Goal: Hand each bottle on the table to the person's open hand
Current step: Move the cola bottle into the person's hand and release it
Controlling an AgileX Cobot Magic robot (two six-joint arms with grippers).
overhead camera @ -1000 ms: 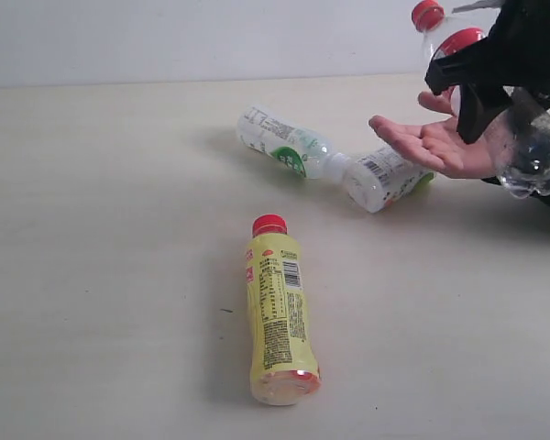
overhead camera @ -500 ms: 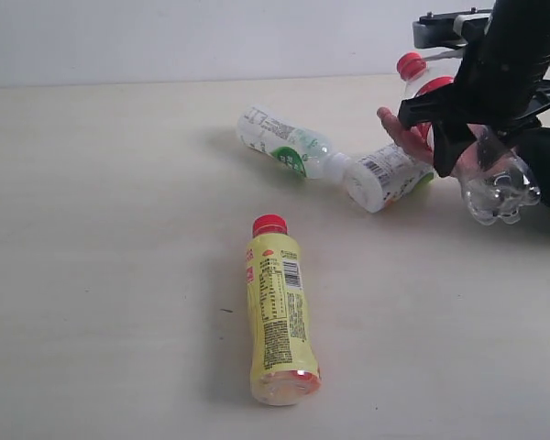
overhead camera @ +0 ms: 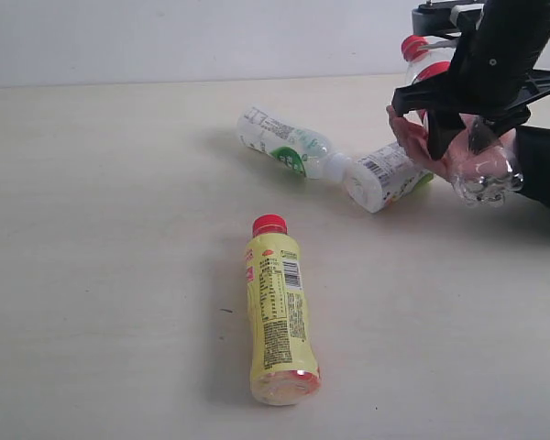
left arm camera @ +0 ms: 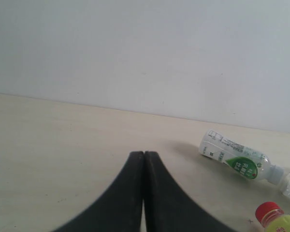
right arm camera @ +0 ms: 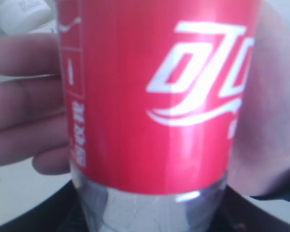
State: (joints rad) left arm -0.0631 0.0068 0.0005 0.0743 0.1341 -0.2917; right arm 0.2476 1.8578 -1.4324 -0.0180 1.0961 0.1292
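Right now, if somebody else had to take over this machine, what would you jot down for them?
Left gripper: shut, empty, over the table.
Right gripper: shut on the red-label bottle, holding it at the person's hand; not yet released.
Lying on the table: yellow bottle in front, two green-label bottles behind it, touching each other.
Done: no bottle fully handed over.
Left: release this one, then hand over the other three.
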